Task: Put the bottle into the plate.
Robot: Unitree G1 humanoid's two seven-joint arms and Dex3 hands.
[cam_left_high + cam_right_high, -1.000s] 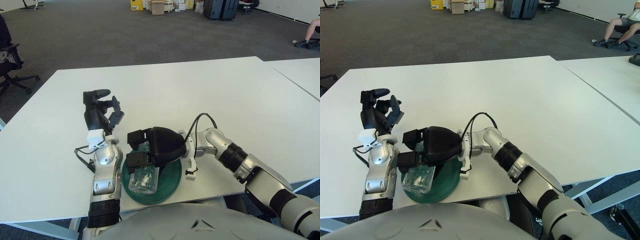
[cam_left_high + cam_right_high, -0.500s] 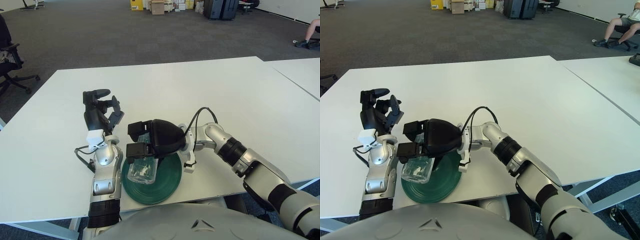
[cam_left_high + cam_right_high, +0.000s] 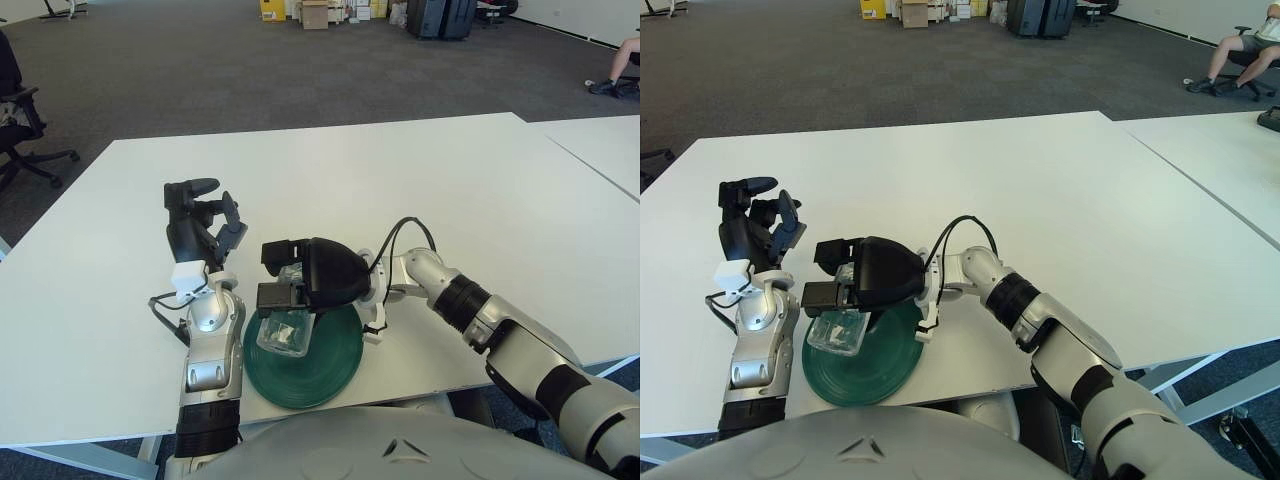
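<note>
The bottle (image 3: 284,334) is clear plastic, crinkly, lying on its side w/ a see-through look. It sits over the left part of the round dark green plate (image 3: 325,365). The right hand (image 3: 300,285) is black & its fingers are curled around the bottle's top end, pinching it. The left hand (image 3: 200,222) shows just left of the plate, fingers loosely bent, holding nothing. The plate is near the front edge of a big white table (image 3: 400,180). Behind is grey carpet (image 3: 200,70), an office chair (image 3: 25,130) at far left, boxes (image 3: 315,12) at the back & a 2nd white table (image 3: 600,150) on the right.
</note>
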